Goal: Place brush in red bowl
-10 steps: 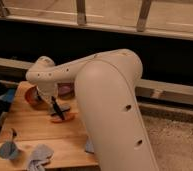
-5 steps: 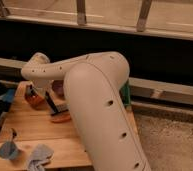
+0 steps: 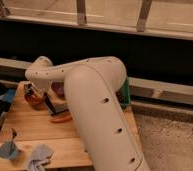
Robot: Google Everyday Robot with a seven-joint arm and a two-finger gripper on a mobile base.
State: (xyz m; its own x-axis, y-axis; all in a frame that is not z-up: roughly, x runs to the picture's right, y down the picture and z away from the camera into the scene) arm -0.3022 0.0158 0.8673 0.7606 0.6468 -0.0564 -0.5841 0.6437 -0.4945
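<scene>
The red bowl [image 3: 35, 99] sits at the back left of the wooden table [image 3: 40, 132]. My gripper [image 3: 31, 91] hangs right over the bowl, at the end of the big white arm [image 3: 90, 100] that fills the middle of the view. A thin dark stick, likely the brush [image 3: 50, 105], slants from the gripper down to the right. Its lower end meets an orange piece [image 3: 61, 118] lying on the table. The stick is not in my grip.
A blue cloth [image 3: 8, 95] lies at the table's left edge. A blue-grey cup [image 3: 9, 149] and a grey rag [image 3: 39, 156] are at the front left. A green thing [image 3: 126, 95] stands behind the arm on the right. Pale railing runs behind.
The gripper has moved left, from beside the orange piece to over the red bowl. The arm's bulk has swung left and nearer. The orange piece has stayed put.
</scene>
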